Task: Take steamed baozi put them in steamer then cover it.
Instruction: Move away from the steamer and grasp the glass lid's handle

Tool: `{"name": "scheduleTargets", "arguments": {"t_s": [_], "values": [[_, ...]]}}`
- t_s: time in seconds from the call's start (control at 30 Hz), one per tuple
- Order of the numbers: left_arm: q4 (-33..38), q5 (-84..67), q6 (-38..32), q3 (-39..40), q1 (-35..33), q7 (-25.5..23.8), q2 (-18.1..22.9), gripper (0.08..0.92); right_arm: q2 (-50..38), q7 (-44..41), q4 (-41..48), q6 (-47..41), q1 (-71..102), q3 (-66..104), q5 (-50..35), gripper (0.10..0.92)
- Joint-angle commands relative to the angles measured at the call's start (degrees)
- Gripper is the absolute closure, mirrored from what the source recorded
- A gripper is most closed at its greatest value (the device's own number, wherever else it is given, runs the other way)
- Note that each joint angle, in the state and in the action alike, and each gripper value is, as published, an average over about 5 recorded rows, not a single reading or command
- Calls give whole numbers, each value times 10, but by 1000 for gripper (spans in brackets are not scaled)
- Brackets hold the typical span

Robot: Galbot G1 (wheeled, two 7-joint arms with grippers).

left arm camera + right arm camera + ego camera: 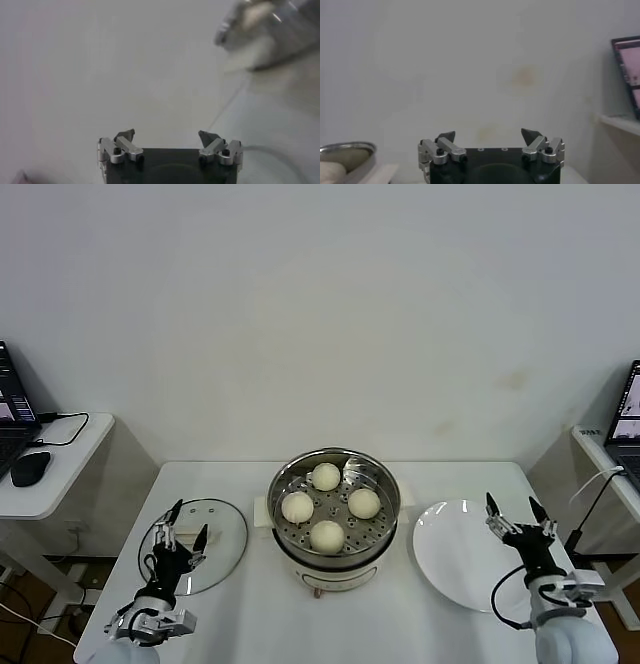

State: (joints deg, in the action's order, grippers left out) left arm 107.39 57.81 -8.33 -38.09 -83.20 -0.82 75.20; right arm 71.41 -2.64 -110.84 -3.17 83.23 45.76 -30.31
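Several cream-white steamed baozi [326, 476] lie in the shiny steamer [385, 484] on its white pot base at the table's centre. One baozi [332, 167] and the steamer rim [345, 147] also show in the right wrist view. The steamer has no cover on it. The round glass lid [225, 534] lies flat on the table to its left. My left gripper [190, 519] [167, 134] hovers over the lid's near side, open and empty. At the table's right, my right gripper [511, 504] [488, 133] stands open and empty beside the white plate [450, 554].
The white plate is bare. A side table [60, 474] on the left carries a laptop, a mouse and a cable. Another side table with a laptop [625, 414] stands on the right. A plain wall runs behind the table.
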Motion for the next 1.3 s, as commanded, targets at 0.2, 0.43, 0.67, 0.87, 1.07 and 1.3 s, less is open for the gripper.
{"name": "scheduleTargets", "arguments": {"t_s": [0.2,0.43,0.67,0.87,1.07,1.3], "values": [[-139,140,-49,-8,36,32,-44,177,29,8,-7,7,24,19,9,203],[-153,146,-4,-3,51,43,-37,177,34,7,-3,9,24,22,9,203],[-182,175,36,6,78,79,-31,177,38,7,-3,10,23,25,9,203],[-197,189,49,5,91,81,-32,177,39,7,-1,11,23,27,10,203],[-208,198,50,10,97,72,-33,177,41,7,1,12,22,28,10,203],[-223,202,50,12,113,73,-30,177,44,5,2,12,22,30,9,203]]}}
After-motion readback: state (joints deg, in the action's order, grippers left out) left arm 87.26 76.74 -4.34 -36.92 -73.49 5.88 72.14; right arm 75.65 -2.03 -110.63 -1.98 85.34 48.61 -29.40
